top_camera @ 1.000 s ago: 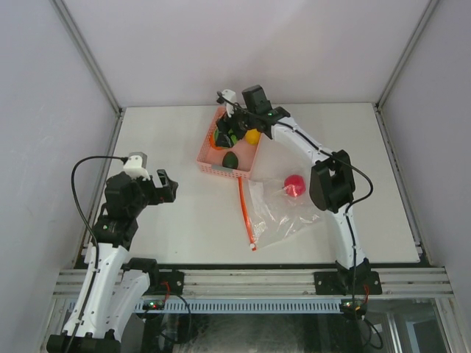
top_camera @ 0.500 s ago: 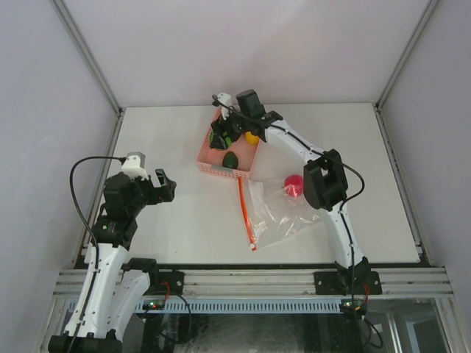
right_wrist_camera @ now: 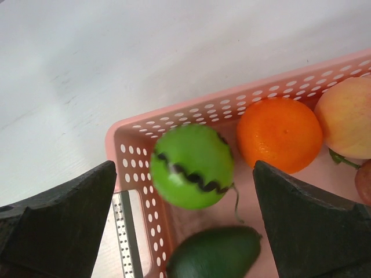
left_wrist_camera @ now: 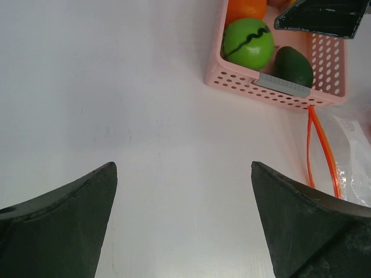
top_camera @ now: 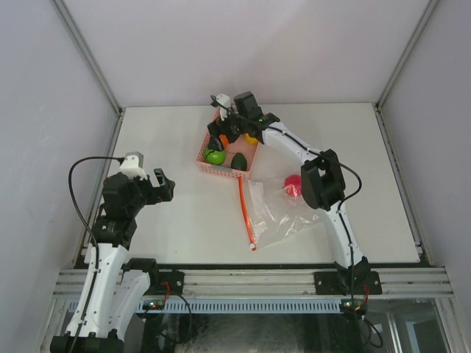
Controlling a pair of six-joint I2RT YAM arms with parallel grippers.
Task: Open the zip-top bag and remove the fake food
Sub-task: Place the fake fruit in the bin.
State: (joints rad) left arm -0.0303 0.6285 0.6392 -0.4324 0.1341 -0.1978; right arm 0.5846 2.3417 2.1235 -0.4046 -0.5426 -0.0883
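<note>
Since a second ago my right gripper (top_camera: 223,132) has sunk a little over the left side of the pink basket (left_wrist_camera: 237,81) and spread its fingers wide. It now holds nothing, and a bright green piece of the fake food (right_wrist_camera: 193,167) sits in the basket's near-left corner beside a dark green avocado (top_camera: 238,161), an orange (right_wrist_camera: 279,134) and a peach (right_wrist_camera: 346,119). The zip-top bag (top_camera: 283,217) lies flat on the table (top_camera: 169,132) just in front of the basket, its red-orange zipper strip (top_camera: 246,217) along the left edge and a red-pink fruit (top_camera: 294,185) at its far edge, while my left gripper (top_camera: 165,185) hovers fully open and empty, well off to the left.
</note>
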